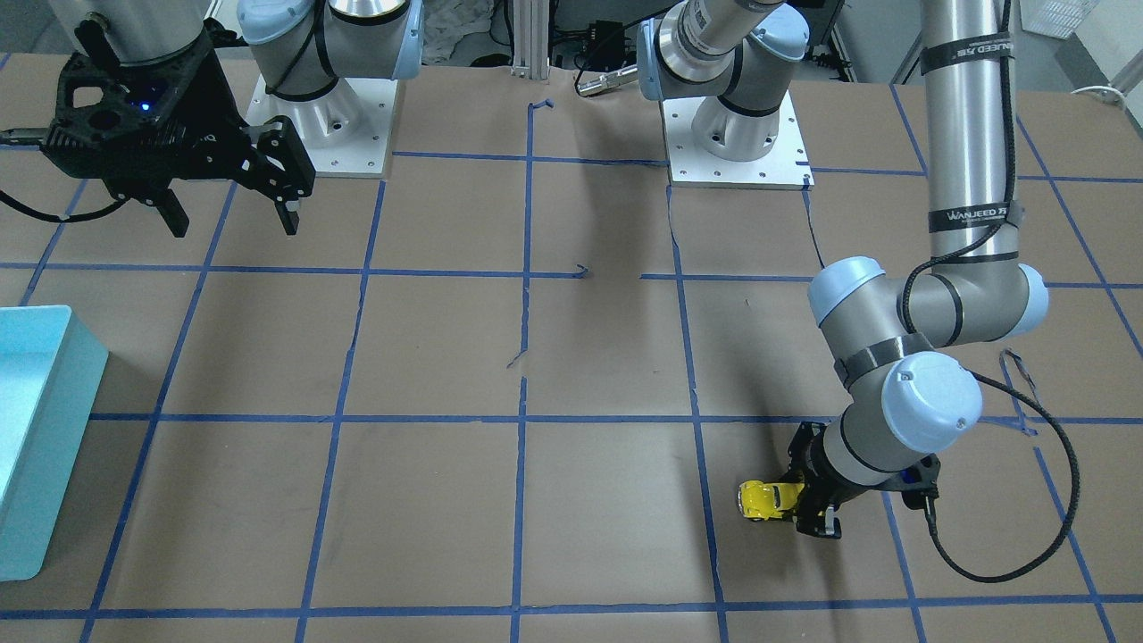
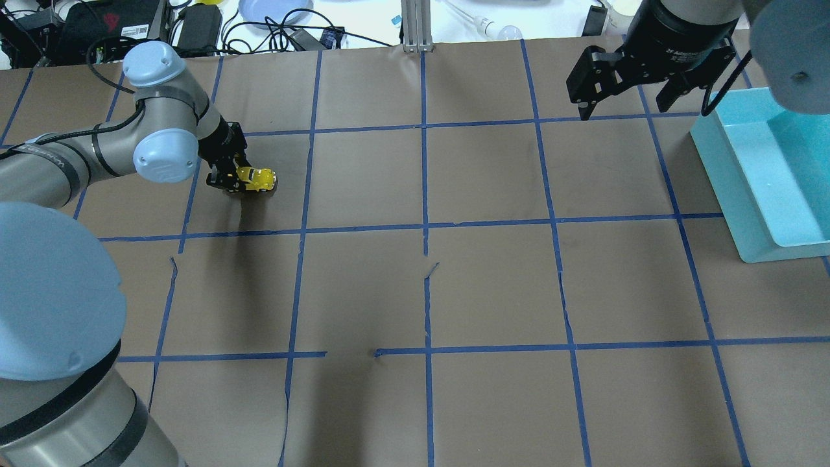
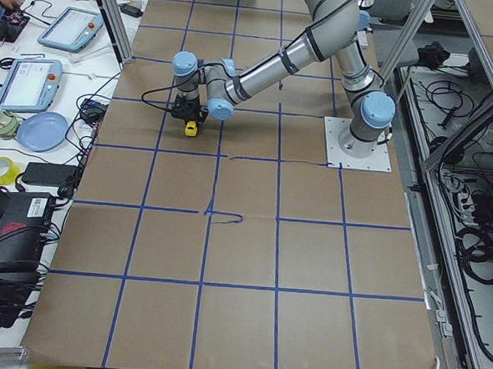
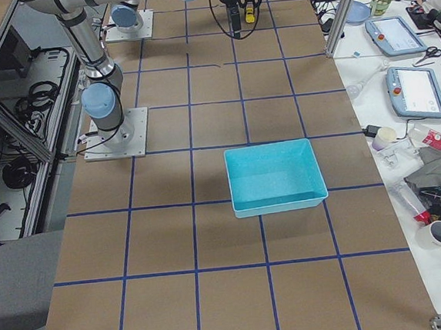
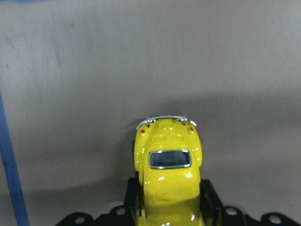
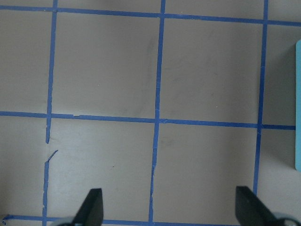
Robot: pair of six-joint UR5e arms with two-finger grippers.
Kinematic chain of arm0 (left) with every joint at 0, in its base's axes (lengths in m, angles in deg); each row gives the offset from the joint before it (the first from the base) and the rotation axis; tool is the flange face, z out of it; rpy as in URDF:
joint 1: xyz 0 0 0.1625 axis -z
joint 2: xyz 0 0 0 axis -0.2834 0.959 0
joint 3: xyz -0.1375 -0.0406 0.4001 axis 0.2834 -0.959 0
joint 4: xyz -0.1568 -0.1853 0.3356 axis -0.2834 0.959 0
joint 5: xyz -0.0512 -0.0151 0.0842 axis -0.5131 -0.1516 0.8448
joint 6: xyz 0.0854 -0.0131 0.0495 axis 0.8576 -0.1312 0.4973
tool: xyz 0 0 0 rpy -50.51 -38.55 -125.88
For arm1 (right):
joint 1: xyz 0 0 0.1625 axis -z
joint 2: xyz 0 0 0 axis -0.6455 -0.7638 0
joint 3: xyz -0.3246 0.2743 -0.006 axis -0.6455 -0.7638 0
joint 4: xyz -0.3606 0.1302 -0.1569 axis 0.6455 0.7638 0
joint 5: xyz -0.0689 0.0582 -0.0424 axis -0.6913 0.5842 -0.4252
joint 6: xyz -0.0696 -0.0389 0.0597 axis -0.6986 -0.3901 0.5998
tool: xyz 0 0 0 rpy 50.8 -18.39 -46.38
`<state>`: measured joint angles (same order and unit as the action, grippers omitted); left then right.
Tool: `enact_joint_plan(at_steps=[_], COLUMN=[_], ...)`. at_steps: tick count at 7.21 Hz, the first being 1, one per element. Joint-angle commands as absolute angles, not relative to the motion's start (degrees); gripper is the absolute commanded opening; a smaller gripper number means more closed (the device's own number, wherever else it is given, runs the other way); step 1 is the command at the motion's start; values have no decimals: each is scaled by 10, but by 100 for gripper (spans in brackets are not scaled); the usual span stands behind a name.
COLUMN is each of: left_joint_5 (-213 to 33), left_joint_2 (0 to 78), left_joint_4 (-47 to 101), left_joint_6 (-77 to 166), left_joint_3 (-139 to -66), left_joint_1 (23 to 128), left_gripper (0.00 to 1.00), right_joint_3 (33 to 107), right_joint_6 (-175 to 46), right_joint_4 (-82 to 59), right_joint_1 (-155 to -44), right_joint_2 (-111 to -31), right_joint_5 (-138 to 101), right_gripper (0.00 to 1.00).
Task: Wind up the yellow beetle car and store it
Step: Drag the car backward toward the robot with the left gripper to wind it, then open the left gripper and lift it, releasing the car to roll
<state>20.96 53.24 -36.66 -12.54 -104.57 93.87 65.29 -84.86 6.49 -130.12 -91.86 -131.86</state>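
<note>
The yellow beetle car is low on the brown paper at the table's far left, and also shows in the front view and the left side view. My left gripper is shut on it, its fingers clamping the sides of the car. The car's far end, with a silver bumper, points away from the wrist. My right gripper is open and empty, held high over the far right of the table, next to the teal bin. It also shows in the front view and its own wrist view.
An empty teal bin stands at the table's right end, and also shows in the front view and the right side view. Blue tape lines grid the brown paper. Cables, tablets and clutter lie beyond the far edge.
</note>
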Motion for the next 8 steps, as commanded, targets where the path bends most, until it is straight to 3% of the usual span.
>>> enact_joint_plan(at_steps=[1,2,3,4,8], left_joint_5=[214,213,212,202,198], left_joint_2=[532,530,528,512,420], left_joint_4=[-367,-367,-373,-369,-317], left_joint_6=[-54,-30,-21,-21,80], left_joint_3=[-1055,-1054,-1054,-1049,-1043], left_joint_1=[881,859,851,861,907], left_gripper=[0,0,73,100,100], right_joint_3=[653,653,653,653,653], right_joint_6=[-849,-849,-848,-848,-849], right_joint_4=[65,65,65,64,64], right_joint_1=[-1301,-1302,-1301,-1302,-1301], right_joint_2=[-919,-919,-919,-919,-919], right_joint_5=[-1319,-1319,-1319,-1319,-1319], right_gripper=[100,100,100,100,100])
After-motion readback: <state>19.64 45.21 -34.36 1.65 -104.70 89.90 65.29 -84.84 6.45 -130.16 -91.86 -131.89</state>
